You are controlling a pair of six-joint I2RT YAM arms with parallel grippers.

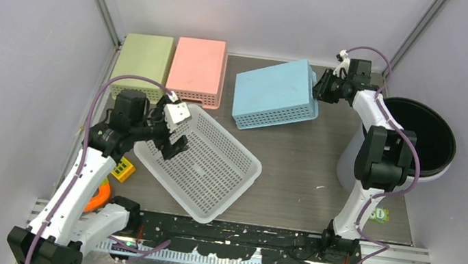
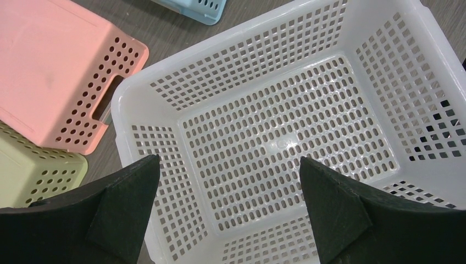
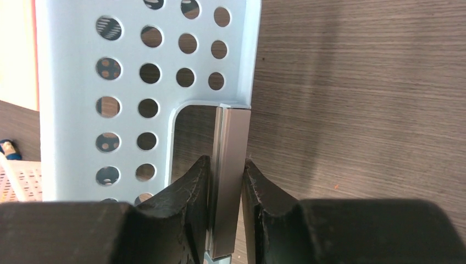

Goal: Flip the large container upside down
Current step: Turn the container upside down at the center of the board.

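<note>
The large white perforated basket [image 1: 203, 162] lies open side up on the table, left of centre, turned at an angle. It fills the left wrist view [image 2: 286, 126]. My left gripper [image 1: 172, 136] hovers over the basket's back-left part, open and empty, with jaws wide apart [image 2: 229, 160] above the basket's inside. My right gripper [image 1: 322, 86] is at the back right, shut on the rim beside the handle slot of a blue perforated basket [image 1: 277, 93]. In the right wrist view the fingers [image 3: 226, 162] pinch that rim [image 3: 231, 165].
A green basket [image 1: 143, 57] and a pink basket [image 1: 196, 69] lie bottom up at the back left. A black round bin [image 1: 428, 135] stands at the right. A yellow toy [image 1: 122, 169] and an orange item [image 1: 98, 197] lie near the left arm. A small green item [image 1: 380, 215] lies front right.
</note>
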